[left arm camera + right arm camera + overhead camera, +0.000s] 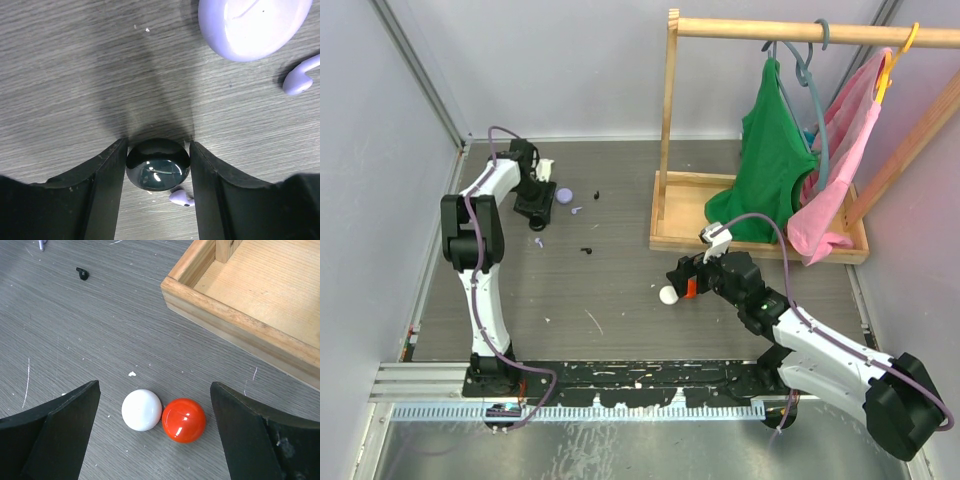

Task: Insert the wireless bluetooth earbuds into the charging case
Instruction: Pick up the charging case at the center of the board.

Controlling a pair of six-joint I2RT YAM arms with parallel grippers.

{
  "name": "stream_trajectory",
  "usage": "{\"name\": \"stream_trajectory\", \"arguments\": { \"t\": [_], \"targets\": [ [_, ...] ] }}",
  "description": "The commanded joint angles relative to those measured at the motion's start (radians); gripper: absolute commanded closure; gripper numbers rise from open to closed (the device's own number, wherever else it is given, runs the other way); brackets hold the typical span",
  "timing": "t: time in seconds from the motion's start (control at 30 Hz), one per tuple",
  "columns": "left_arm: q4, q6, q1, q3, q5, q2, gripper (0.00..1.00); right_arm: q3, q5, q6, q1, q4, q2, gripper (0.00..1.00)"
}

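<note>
My left gripper (157, 150) is closing on a glossy black round case (157, 165), low over the table. A lilac earbud (181, 198) lies just below it, between the fingers. A lilac round case (255, 25) and a second lilac earbud (300, 80) lie further off. My right gripper (155, 395) is open, with its fingers on either side of a white round case (142, 410) and a red round case (184, 420) that touch each other. Two black earbuds (596, 193) (586, 250) lie mid-table. No white or red earbuds show.
A wooden rack base tray (670, 215) stands at the back right, with green and pink garments (770, 150) hanging over it. Its corner (225, 315) is close beyond my right gripper. Grey walls enclose the table on the left and at the back.
</note>
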Motion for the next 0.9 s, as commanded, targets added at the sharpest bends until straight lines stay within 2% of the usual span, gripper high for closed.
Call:
{"name": "stream_trajectory", "arguments": {
  "t": [0.0,0.13,0.37,0.63,0.87],
  "targets": [
    [-0.033,-0.053,0.005,-0.011,-0.014,-0.014,0.5,0.021,0.002,-0.006,0.001,0.041,-0.008,0.03],
    [-0.023,-0.106,0.005,-0.049,-0.027,-0.057,0.55,0.02,-0.004,-0.004,0.002,0.041,-0.014,0.03],
    [0.03,-0.298,0.005,-0.13,-0.019,-0.153,0.58,0.015,-0.038,-0.001,0.002,0.062,-0.026,0.04],
    [0.232,-0.544,0.004,-0.348,0.053,-0.368,0.59,0.015,-0.105,0.01,0.004,0.117,-0.015,0.04],
    [0.403,-0.735,-0.023,-0.556,0.134,-0.55,0.58,0.009,-0.171,0.036,0.004,0.235,0.046,0.04]
  ]
}}
